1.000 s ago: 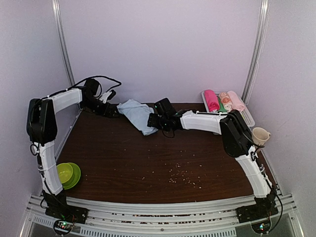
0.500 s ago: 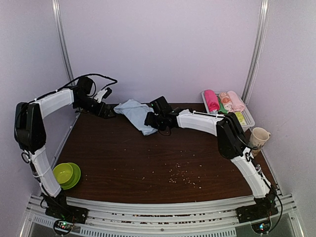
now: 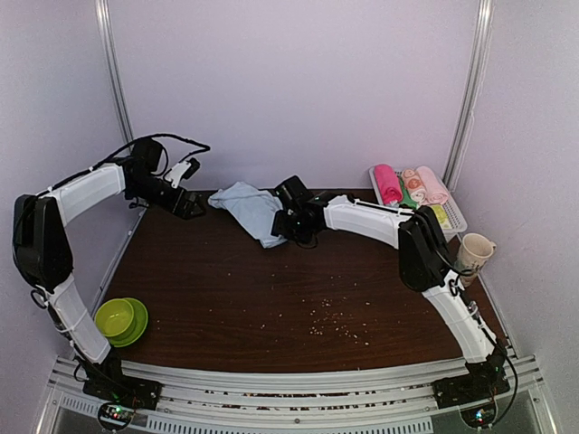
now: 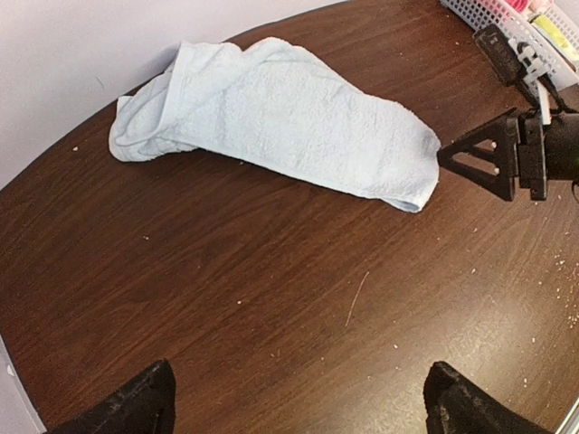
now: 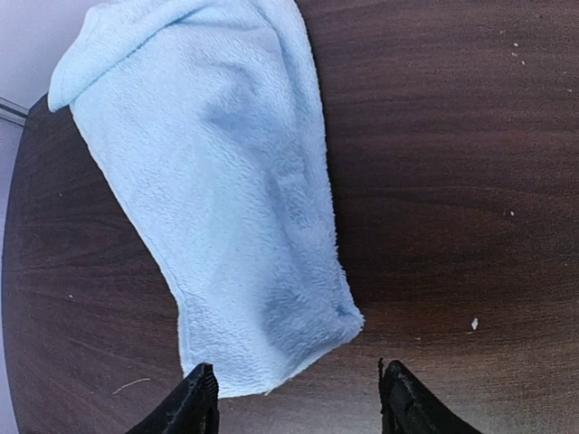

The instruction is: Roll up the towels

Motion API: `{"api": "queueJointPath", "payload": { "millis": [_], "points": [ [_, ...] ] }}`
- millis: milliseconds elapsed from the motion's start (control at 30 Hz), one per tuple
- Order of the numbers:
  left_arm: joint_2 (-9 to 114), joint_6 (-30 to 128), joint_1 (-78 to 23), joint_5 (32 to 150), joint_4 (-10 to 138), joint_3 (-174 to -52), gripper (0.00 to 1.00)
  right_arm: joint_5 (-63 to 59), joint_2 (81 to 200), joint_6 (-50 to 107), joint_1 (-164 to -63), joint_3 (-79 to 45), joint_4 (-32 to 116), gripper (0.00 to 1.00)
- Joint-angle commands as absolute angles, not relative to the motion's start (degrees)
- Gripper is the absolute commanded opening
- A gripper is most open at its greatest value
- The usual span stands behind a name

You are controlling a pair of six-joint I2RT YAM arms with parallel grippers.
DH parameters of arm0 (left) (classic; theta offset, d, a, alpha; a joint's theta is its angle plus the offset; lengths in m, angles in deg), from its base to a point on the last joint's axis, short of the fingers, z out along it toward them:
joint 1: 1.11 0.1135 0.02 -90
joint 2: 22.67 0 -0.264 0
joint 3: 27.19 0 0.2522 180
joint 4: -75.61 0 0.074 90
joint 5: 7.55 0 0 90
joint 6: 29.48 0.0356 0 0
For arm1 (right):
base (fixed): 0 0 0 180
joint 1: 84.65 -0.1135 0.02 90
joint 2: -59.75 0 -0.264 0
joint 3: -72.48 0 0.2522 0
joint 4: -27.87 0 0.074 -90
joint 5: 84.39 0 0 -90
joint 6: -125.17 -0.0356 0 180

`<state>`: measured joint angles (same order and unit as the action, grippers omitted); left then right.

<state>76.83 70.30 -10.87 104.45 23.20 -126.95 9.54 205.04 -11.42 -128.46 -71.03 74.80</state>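
Top external view suggests most of your job is done: several towels sit rolled in the basket [image 3: 452, 215] at rear right. The light blue towel [image 3: 251, 210] lies loosely folded, unrolled, on the bench [image 3: 271, 298] by the back wall. Your right end effector [image 5: 298, 398] reaches low at its near end, fingers partly apart, straddling the corner, gripping nothing. Your left end effector [image 4: 303, 402] hangs wide open and empty, left of the cloth.
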Motion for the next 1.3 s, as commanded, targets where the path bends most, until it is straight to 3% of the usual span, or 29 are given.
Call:
{"api": "queueJointPath", "payload": {
  "millis": [0,133,433,967,1167,1267],
  "points": [
    [75.6,73.66,-10.59,102.63,24.59,-125.71,0.98,10.95,207.16,-12.04,-129.04,-76.75,81.28,0.58],
    [79.42,75.57,-11.27,108.01,24.44,-127.61,0.98,10.6,206.21,-11.7,-128.94,-75.69,81.63,0.55],
    [93.9,77.86,-20.43,107.48,24.41,-136.88,0.98,15.96,190.43,-8.27,-128.65,-56.57,73.78,0.62],
    [109.79,81.67,-32.12,86.02,21.05,-151.35,0.97,18.69,169.18,-7.28,-127.63,-24.11,56.46,0.66],
    [115.4,82.69,-32.94,84.18,17.72,-158.38,0.88,19.03,163.99,-7.14,-127.98,-16.97,52.9,0.66],
    [116.7,83.7,-33.41,83.31,17.73,-159.79,0.77,19.17,162.69,-6.86,-128.17,-15.13,51.87,0.66]
  ]
}}
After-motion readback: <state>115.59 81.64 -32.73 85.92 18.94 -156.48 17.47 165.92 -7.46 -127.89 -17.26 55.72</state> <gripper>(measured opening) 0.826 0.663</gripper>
